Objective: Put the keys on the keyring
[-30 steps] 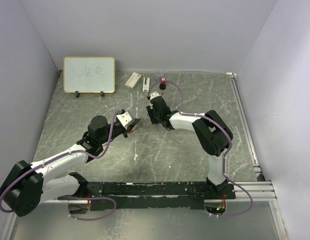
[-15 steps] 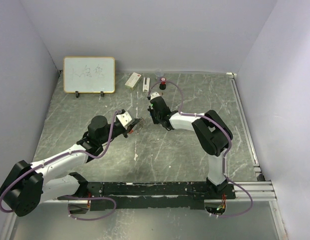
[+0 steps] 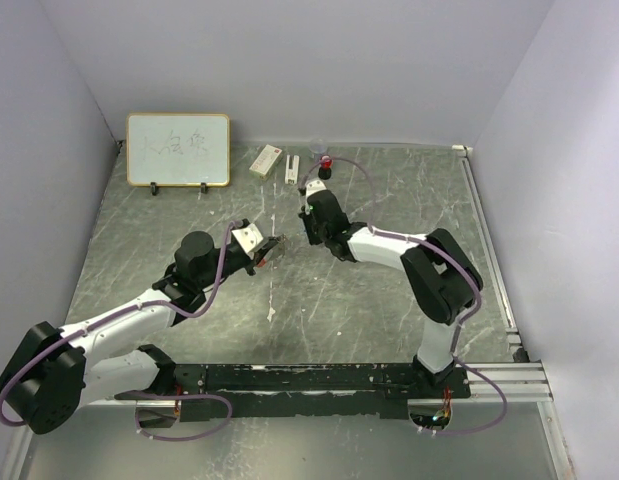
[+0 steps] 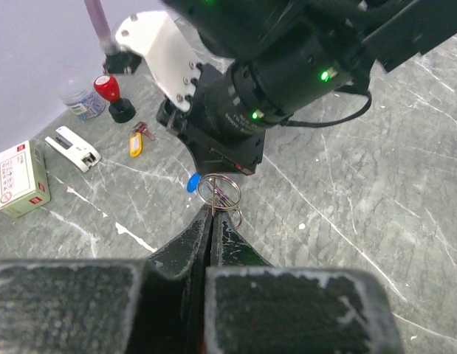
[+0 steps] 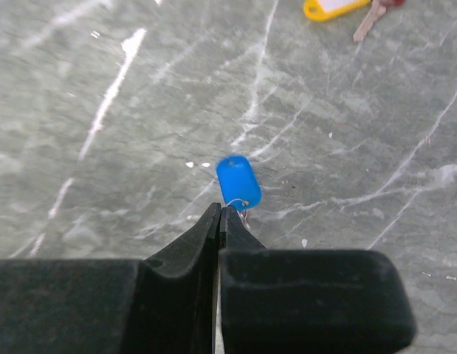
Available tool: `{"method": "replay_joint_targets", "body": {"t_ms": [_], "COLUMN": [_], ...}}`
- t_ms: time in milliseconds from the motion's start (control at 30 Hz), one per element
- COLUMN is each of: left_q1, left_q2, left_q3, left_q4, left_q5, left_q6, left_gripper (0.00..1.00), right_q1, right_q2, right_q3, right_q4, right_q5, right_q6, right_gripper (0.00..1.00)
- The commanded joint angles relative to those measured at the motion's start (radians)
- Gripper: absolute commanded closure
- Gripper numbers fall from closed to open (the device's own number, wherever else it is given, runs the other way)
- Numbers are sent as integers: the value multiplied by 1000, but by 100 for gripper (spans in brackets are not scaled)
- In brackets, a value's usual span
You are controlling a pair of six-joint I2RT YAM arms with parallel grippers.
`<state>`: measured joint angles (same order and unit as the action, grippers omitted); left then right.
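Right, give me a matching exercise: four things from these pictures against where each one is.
1. silver metal ring
2. blue plastic tag
3. yellow plastic tag
4. red-and-black cylinder

A. lying beside a small key
B. pinched in the left gripper
C. just ahead of the shut right gripper
D. upright beside a clear jar

Pairs: 1-B, 2-C, 3-A, 4-D

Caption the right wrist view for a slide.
Shut right gripper beside the blue key, above the marbled table.
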<state>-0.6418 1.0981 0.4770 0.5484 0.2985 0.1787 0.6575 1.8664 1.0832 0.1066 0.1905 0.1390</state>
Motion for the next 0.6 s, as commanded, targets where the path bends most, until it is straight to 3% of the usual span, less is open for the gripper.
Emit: {"method": "replay_joint_targets", "body": {"t_ms": [0,567], "left_q1": [7,7], "left_q2": [-26,-17], "left_q3": [-5,7], "left_q4": [33,57], "left_q5": [-2,18], "left_q6": [-1,9], "left_gripper": [93,93], "right_q1": [-20,-276], "right_q2": [-98,-366], "right_q3": [-23,-209], "right_q4": [40,299], "right_q5": [-91,-778], "right_q6": [31,267], "right_gripper": [100,100]}}
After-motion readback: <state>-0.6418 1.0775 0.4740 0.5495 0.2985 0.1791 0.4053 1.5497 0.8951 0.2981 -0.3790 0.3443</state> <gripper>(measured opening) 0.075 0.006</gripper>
